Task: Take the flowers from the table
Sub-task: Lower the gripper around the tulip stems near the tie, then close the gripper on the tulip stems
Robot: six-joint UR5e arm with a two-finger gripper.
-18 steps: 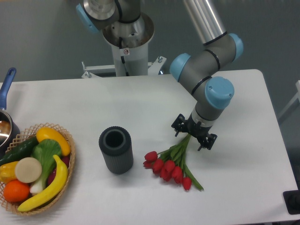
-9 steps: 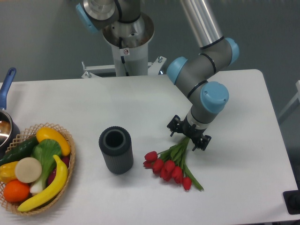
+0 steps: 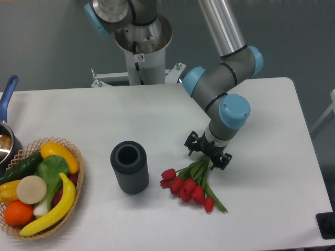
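Observation:
The flowers [image 3: 190,184] lie flat on the white table [image 3: 261,120], red tulip heads toward the front and green stems pointing back and right. My gripper [image 3: 207,152] hangs just over the stem ends, pointing down, its two black fingers spread to either side of the stems. It looks open and nothing is lifted. The very tips of the stems are hidden under the gripper.
A dark grey ribbed vase [image 3: 129,167] stands upright left of the flowers. A wicker basket [image 3: 76,180] of fruit and vegetables sits at the front left, with a pot's blue handle [image 3: 7,93] behind it. The robot's base [image 3: 141,47] stands at the table's back edge.
The gripper has shifted left and slightly down above the stem ends. The flowers have stayed where they were.

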